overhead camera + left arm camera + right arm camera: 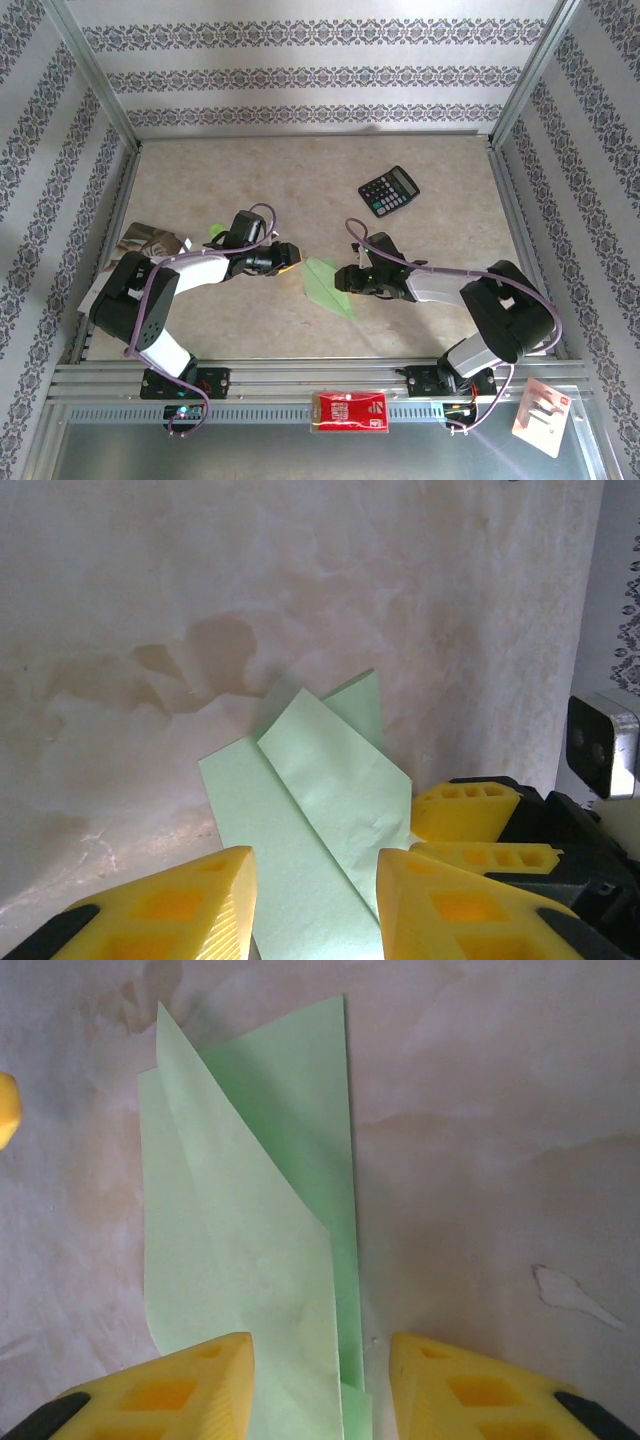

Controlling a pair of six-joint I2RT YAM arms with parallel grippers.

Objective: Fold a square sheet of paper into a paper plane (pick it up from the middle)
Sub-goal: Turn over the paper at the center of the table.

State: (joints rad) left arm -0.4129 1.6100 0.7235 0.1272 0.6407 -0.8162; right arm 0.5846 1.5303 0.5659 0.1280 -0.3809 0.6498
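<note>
The half-folded, pointed sheet of thin light green paper [328, 285] lies flat on the mottled beige table [300, 170] between the arms; the next crease, I judge, wants edges aligned before pressing; the left gripper [315, 865] and the right gripper [320, 1345] each straddle one end of it, yellow fingers parted, clamping nothing.

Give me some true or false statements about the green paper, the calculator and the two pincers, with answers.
1. The green paper lies folded on the table between the left pincer and the right pincer. True.
2. The calculator rests on the paper. False: it lies apart, farther back.
3. Both pincers stand open. True.
4. The red-and-white packet lies beside the calculator. False: it sits at the near edge, between the arm bases.
</note>
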